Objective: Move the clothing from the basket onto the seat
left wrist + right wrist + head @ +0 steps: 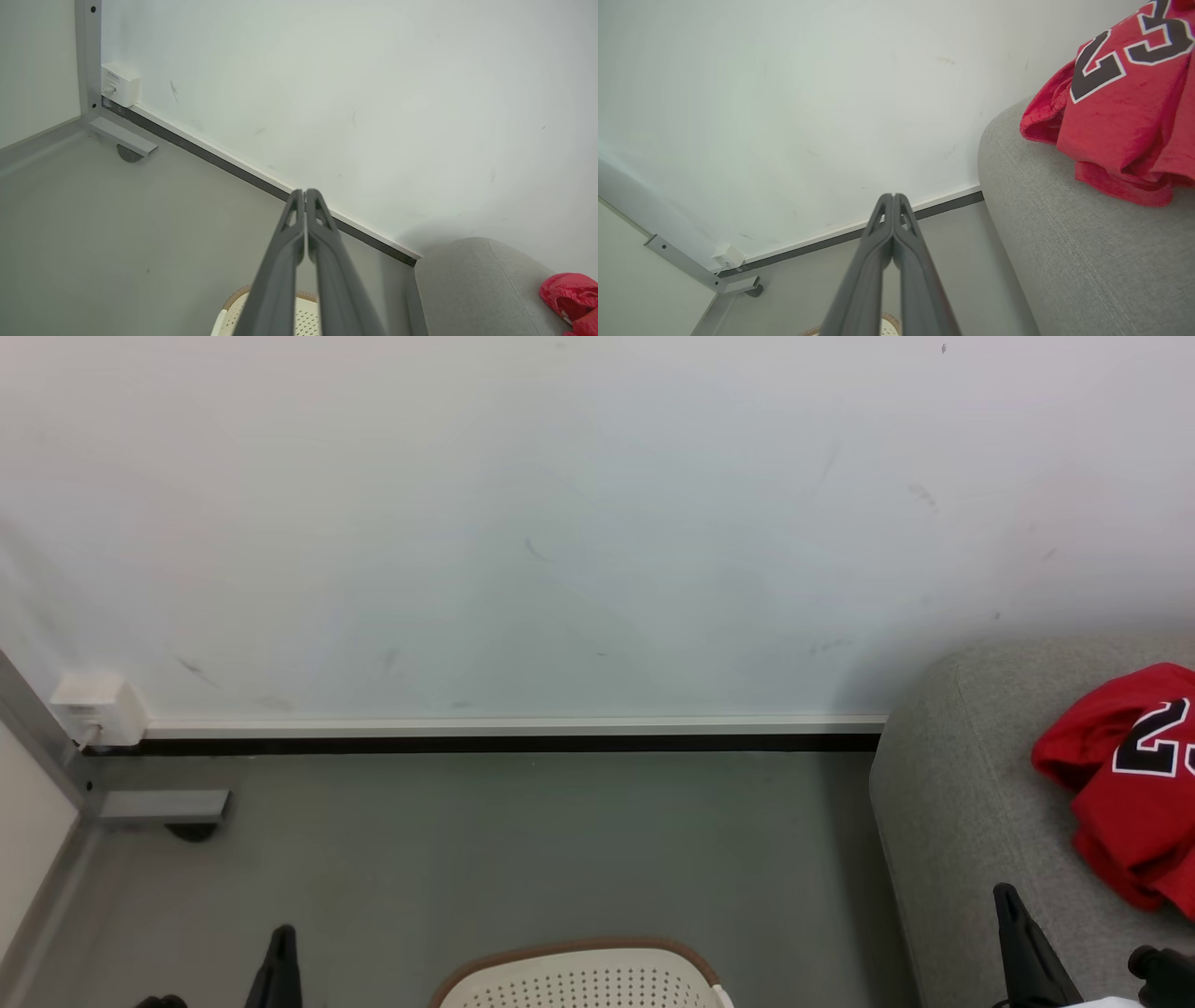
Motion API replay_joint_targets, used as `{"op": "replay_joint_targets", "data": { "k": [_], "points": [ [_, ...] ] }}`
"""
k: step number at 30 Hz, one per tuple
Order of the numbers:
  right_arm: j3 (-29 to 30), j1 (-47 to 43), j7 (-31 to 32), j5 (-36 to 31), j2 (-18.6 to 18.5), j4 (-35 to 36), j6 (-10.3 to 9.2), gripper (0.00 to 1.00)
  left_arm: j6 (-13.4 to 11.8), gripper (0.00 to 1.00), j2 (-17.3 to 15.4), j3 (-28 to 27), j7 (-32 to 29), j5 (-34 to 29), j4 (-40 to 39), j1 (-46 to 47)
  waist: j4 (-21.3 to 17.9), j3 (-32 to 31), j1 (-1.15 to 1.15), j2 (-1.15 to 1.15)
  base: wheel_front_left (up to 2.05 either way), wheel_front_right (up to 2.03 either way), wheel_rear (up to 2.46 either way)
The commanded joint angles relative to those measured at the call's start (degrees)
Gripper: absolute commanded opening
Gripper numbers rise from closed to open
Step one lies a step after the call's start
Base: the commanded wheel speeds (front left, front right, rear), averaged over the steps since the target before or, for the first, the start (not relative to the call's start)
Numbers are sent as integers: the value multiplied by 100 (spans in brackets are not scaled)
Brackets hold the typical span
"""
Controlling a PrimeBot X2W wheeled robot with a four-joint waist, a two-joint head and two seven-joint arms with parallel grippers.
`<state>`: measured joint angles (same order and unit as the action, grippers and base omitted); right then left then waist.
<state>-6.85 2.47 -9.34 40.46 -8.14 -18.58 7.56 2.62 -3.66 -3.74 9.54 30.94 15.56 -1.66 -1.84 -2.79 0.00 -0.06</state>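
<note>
Red clothing (1125, 793) with a black, white-edged number lies crumpled on the grey seat (962, 803) at the right; the clothing (1120, 107) also lies on the seat (1064, 242) in the right wrist view, and a red fold (570, 298) shows at the left wrist view's edge. The cream basket (583, 975) with a brown rim pokes up at the bottom centre, its inside hidden. My left gripper (305, 192) is shut and empty, raised over the floor. My right gripper (893, 196) is shut and empty too, beside the seat's left end.
A white wall with a dark skirting strip runs behind. The grey floor (523, 849) lies between wall and basket. A metal frame leg (163, 805) and a white wall box (98, 707) stand at the left.
</note>
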Motion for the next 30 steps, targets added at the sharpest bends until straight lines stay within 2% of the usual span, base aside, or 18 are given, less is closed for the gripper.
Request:
{"op": "replay_joint_targets", "data": {
  "k": [1,30],
  "points": [
    [90,203,61,244,3,104,-2,0,-18,0,-15,-41,-56,298,-148,158,3,5,0,0,0,0,0],
    [531,357,610,2120,167,197,-5,0,-119,0,14,-128,-624,2481,-483,368,51,74,0,0,0,0,0]
  ]
}}
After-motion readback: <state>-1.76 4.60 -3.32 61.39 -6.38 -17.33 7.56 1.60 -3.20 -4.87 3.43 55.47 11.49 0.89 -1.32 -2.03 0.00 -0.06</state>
